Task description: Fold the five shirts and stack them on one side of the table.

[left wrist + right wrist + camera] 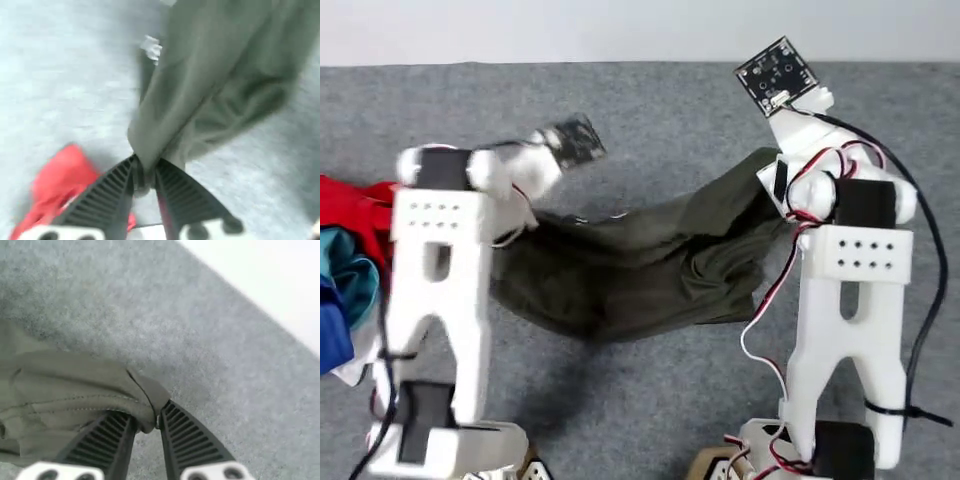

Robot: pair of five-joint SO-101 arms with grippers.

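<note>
A shirt (630,270) stretches across the table (670,110), slung between two arms, with its lower middle sagging onto the tabletop. The left gripper (145,172) is clamped on the shirt's left corner and the right gripper (150,422) on its far right edge — cloth pinched between each pair of jaws. The left arm (435,300) stands at the shirt's left end, the right arm (850,300) at its right end. A pile of other shirts (350,260) lies left of the shirt, beyond the left arm — well apart from it.
</note>
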